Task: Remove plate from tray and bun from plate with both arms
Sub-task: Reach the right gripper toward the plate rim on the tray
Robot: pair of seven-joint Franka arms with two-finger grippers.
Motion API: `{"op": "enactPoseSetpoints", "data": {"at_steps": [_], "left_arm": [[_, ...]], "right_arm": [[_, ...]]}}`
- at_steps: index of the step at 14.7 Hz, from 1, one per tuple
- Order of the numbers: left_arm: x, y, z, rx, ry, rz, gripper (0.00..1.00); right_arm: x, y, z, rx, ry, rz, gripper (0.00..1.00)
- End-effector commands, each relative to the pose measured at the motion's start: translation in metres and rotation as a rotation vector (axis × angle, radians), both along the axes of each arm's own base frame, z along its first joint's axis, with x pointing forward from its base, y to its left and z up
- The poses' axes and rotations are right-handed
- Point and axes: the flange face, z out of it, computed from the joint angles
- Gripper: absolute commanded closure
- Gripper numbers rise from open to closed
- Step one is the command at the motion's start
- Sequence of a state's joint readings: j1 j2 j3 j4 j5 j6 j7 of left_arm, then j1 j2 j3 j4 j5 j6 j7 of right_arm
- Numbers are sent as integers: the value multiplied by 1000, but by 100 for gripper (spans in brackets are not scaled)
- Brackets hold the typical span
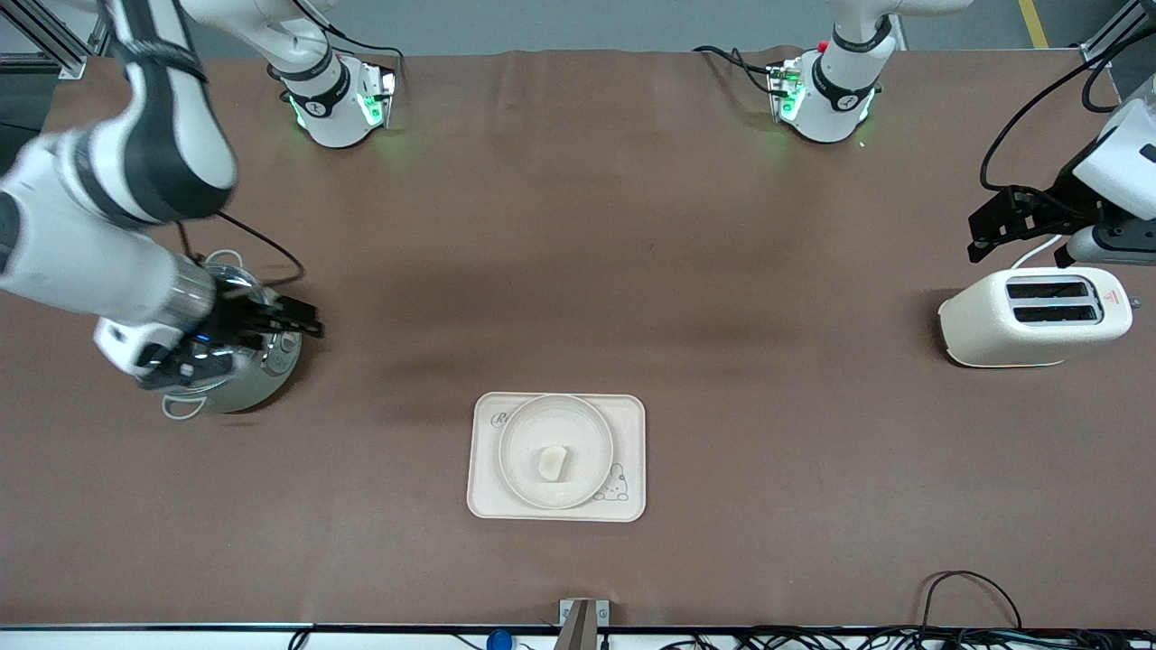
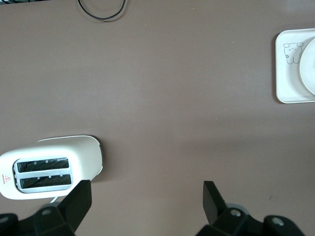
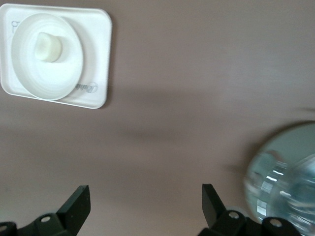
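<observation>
The cream tray [image 1: 632, 424] lies near the table's front edge, midway between the arms. The round plate [image 1: 578, 429] sits on it, and the small bun [image 1: 553, 462] lies on the plate. The right wrist view shows the tray [image 3: 101, 59], the plate [image 3: 29, 64] and the bun [image 3: 47, 46]. The left wrist view shows a corner of the tray [image 2: 285, 83] and the plate's edge [image 2: 309, 73]. My left gripper [image 1: 984, 230] is open and empty, up over the table beside the toaster. My right gripper [image 1: 302, 318] is open and empty, up over the steel pot.
A cream toaster [image 1: 1034, 316] stands at the left arm's end of the table, also in the left wrist view [image 2: 47, 167]. A shiny steel pot [image 1: 235, 379] with a glass lid stands at the right arm's end, also in the right wrist view [image 3: 283, 177]. Cables run along the front edge.
</observation>
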State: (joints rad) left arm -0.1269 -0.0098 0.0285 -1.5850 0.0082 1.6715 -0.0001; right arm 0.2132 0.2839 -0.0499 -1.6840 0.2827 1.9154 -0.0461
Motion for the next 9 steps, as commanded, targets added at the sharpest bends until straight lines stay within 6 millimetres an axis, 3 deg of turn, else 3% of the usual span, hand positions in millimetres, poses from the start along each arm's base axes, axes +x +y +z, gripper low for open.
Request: {"op": "enactPoseSetpoints", "data": {"at_steps": [1,4,6,9], "left_arm": [[1,0,4,-1,4,8,0],[1,0,4,0,4,6,0],[0,-1,4,0,6,6,0],[0,0,4,0,6,8,0]], "right_arm": [[20,46,-52,83,19,-64,0],[39,95,-99,184,18,-106,0],[53,103,-128,198,-1,-196,0],[61,142,-148,194,-3,-236,0]]}}
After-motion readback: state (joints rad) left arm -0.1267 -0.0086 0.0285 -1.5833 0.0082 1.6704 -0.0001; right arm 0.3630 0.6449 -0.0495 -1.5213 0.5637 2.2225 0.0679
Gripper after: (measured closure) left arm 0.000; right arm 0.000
